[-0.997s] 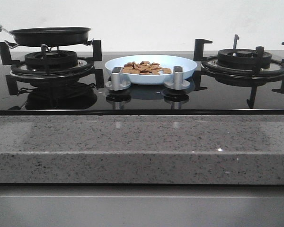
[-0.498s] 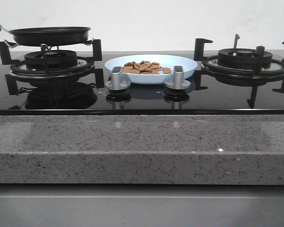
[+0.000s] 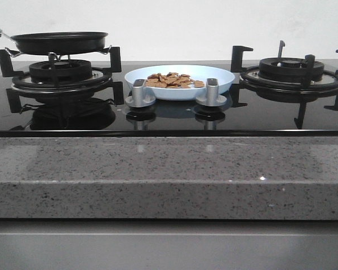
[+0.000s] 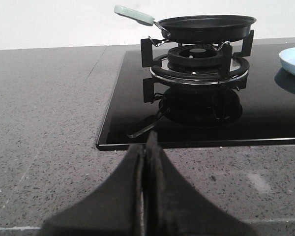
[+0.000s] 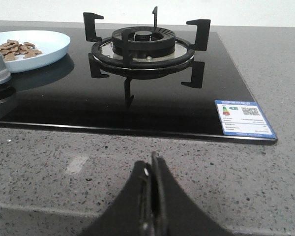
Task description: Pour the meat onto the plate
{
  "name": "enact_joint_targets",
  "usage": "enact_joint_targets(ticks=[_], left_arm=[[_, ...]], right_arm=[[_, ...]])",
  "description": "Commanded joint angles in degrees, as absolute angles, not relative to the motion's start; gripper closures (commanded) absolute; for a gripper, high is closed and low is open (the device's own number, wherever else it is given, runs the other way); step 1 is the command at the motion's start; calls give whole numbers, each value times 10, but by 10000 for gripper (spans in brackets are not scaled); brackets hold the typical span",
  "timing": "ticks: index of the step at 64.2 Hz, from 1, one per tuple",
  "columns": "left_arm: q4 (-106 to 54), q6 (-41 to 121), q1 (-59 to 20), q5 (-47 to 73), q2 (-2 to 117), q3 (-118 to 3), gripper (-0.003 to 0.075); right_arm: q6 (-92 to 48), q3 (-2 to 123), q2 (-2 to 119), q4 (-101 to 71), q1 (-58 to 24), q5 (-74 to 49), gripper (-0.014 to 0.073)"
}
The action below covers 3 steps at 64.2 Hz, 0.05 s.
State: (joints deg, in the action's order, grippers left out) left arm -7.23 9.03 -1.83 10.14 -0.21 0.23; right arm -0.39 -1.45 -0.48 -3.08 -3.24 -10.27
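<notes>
The pale blue plate sits on the black glass hob between the two burners, behind the two silver knobs. The meat, a heap of small brown chunks, lies in it. Part of the plate with meat shows in the right wrist view, and only the plate's rim in the left wrist view. My left gripper is shut and empty over the stone counter in front of the hob. My right gripper is shut and empty over the counter near the right burner. Neither gripper shows in the front view.
A black frying pan with a pale green handle rests on the left burner. The right burner is bare. Two silver knobs stand in front of the plate. A speckled grey counter edges the hob.
</notes>
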Motion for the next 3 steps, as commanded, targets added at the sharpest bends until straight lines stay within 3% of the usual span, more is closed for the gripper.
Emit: enact_joint_targets(ticks=[1, 3], left_arm=[[-79, 87, -17, 57, -12, 5, 741], [-79, 87, -17, 57, -12, 5, 741]], right_arm=[[-4, -12, -15, -24, -27, -60, 664], [-4, -12, -15, -24, -27, -60, 664]])
